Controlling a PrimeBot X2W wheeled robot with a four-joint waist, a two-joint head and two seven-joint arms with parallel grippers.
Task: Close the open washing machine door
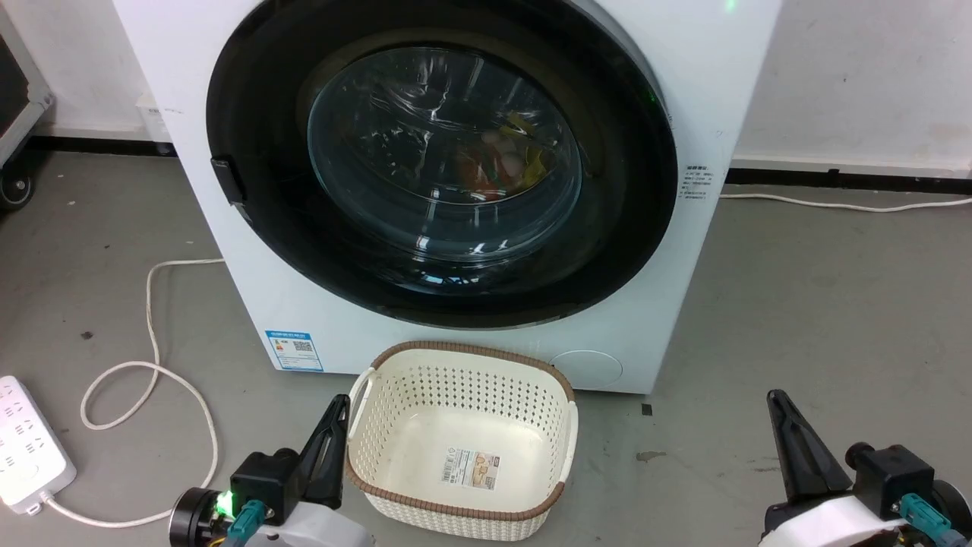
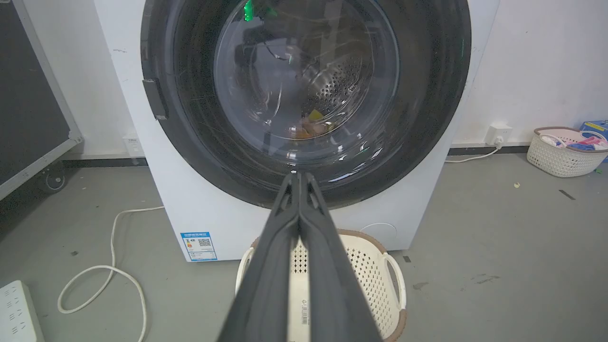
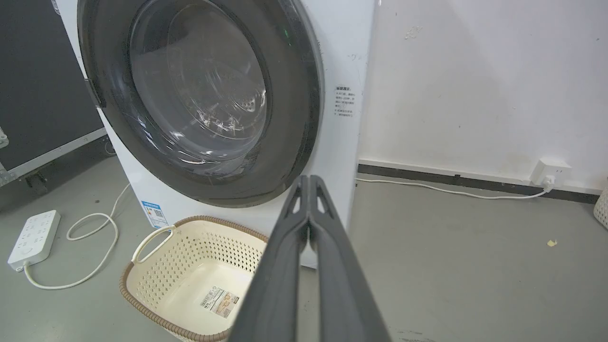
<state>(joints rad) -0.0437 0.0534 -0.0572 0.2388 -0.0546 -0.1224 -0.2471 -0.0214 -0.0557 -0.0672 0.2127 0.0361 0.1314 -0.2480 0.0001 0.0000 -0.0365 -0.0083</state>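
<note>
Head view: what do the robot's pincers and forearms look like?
The left pincer and right pincer each have two long, black, tapering fingers on a black block, with a teal cable plug and a glossy white forearm shell behind. A green light glows at the left wrist.

No word, brand or number can be read outright. The washing machine [image 1: 714, 91] carries a blue label sticker [image 1: 293, 350] on its lower front, towards the left. It has a pale heading line, small coloured marks and a QR code, and its print is too small to make out. Higher on the front, near the right edge, sits a small block of dark print [image 1: 698, 183] in several short lines, all illegible. On the bottom of the cream basket [image 1: 463, 347] lies a paper label [image 1: 472, 467] with a barcode and a picture, its text blurred.
</note>
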